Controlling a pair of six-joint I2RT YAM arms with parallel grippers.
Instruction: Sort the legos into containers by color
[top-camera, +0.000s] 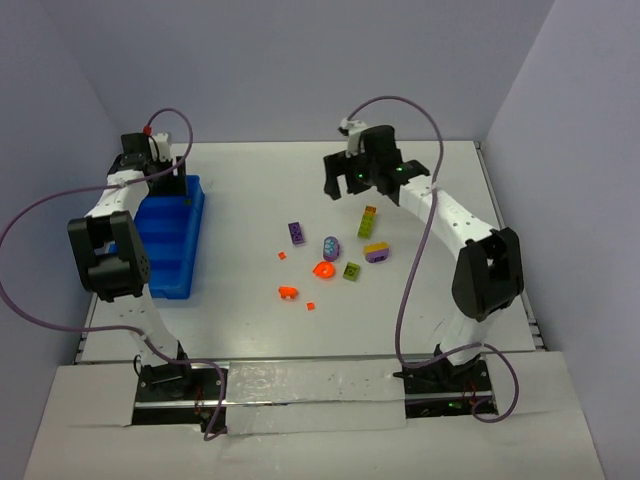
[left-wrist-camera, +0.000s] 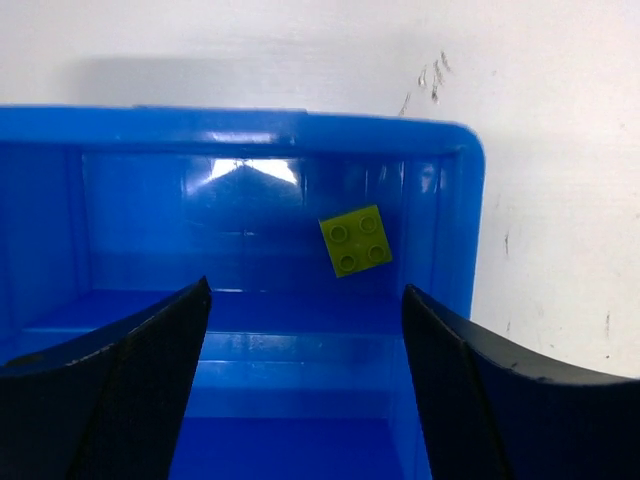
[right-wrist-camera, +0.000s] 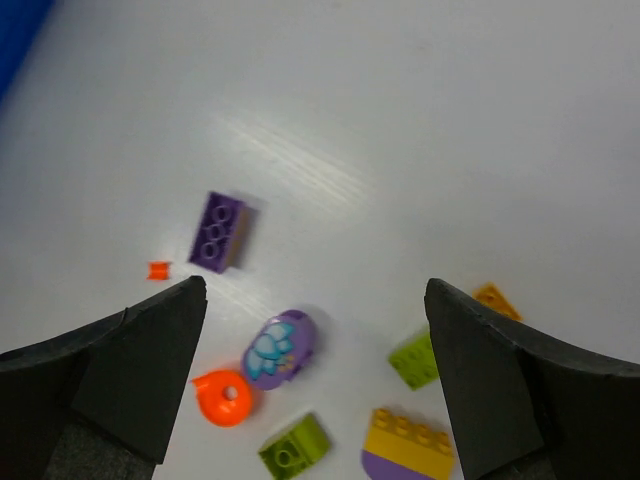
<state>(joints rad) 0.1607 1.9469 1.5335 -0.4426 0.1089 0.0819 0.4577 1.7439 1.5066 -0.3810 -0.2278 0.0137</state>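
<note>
Black fingers (left-wrist-camera: 120, 380) of the left gripper (left-wrist-camera: 305, 290) fill the bottom corners of the left wrist view, spread wide with nothing between them. Just past their tips and below them lies the end compartment of the blue tray (left-wrist-camera: 440, 140). A lime-green square brick (left-wrist-camera: 356, 240) with four studs sits in it, turned a little askew, closer to the finger at the right of the view and to the tray's corner. Whether it rests on the floor or against the end wall I cannot tell.

The right gripper (right-wrist-camera: 315, 285) hangs over the white table (right-wrist-camera: 450, 120), well apart from the tray, its jaws likewise wide open and empty. Loose legos lie under and ahead of it. Between the fingers are a purple oval piece (right-wrist-camera: 279, 348) with a flower print and, just beside it, an orange ring (right-wrist-camera: 225, 397). A green brick (right-wrist-camera: 295, 448) lies nearer the wrist, with a yellow-and-purple brick (right-wrist-camera: 408, 445) beside it. A second green brick (right-wrist-camera: 415, 358) is partly hidden by the finger at the right of the view, and an orange-yellow bit (right-wrist-camera: 497, 298) shows just beyond that finger. Farther ahead lies a purple brick (right-wrist-camera: 217, 231), with a tiny orange bit (right-wrist-camera: 158, 270) near the other fingertip. From above, an orange piece (top-camera: 288, 292) and a small orange chip (top-camera: 311, 305) lie toward the arm bases, apart from the cluster.
</note>
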